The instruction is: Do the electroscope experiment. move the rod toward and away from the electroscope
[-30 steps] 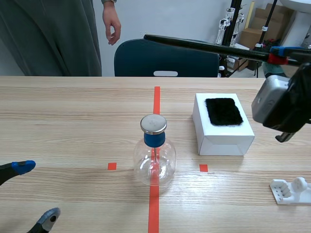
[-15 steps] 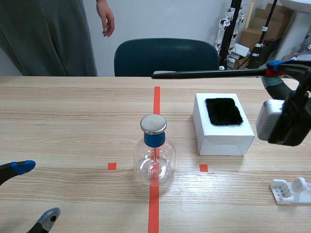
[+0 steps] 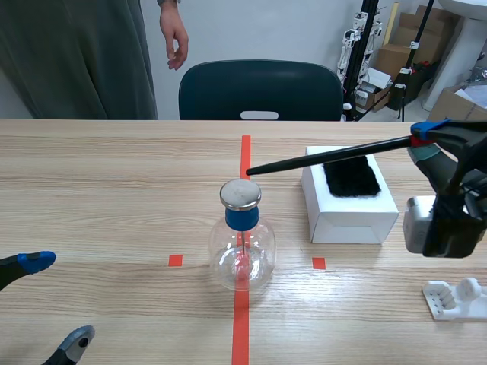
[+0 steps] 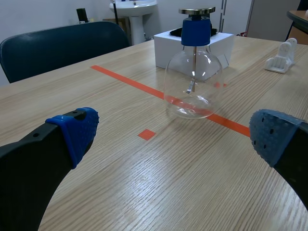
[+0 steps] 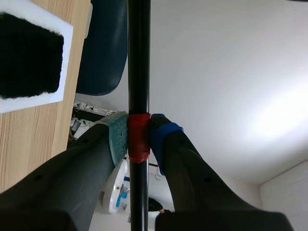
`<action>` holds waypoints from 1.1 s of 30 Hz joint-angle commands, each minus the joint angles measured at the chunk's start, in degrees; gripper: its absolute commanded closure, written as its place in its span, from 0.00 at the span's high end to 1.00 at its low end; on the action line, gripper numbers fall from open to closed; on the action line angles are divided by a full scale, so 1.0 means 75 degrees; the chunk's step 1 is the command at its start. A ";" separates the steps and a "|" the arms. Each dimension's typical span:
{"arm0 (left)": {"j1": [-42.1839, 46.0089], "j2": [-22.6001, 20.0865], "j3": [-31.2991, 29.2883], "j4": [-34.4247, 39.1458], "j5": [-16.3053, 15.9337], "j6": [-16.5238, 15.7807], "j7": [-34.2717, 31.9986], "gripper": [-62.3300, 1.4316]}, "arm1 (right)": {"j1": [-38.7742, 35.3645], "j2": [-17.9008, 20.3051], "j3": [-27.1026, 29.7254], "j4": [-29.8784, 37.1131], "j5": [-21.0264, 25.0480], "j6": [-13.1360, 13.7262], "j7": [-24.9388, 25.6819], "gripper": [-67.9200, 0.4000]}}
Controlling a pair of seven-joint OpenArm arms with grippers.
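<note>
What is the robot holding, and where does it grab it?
The right gripper has its jaws shut on the black rod, at the red tape band on it. The left gripper is open and empty.

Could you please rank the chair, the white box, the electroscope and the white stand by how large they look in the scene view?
1. Chair, widest by far.
2. White box and electroscope: close; the box looks wider, the electroscope taller, so unranked.
3. White stand, smallest.
</note>
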 commanded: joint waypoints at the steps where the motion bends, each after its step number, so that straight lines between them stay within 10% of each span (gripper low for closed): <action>1: -0.0020 -0.0006 -0.0050 0.0093 -0.0079 -0.0009 -0.0381 1.00 | 0.0108 0.0082 0.0009 0.0064 -0.0017 -0.0108 0.0023 0.01; 14: -0.0020 -0.0006 -0.0050 0.0093 -0.0079 -0.0009 -0.0381 1.00 | 0.0105 0.0079 0.0009 0.0064 -0.0044 -0.0108 0.0052 0.01; 33: -0.0020 -0.0006 -0.0050 0.0093 -0.0079 -0.0009 -0.0381 1.00 | -0.2393 -0.0178 0.2063 0.2020 0.2337 -0.0192 0.0192 0.01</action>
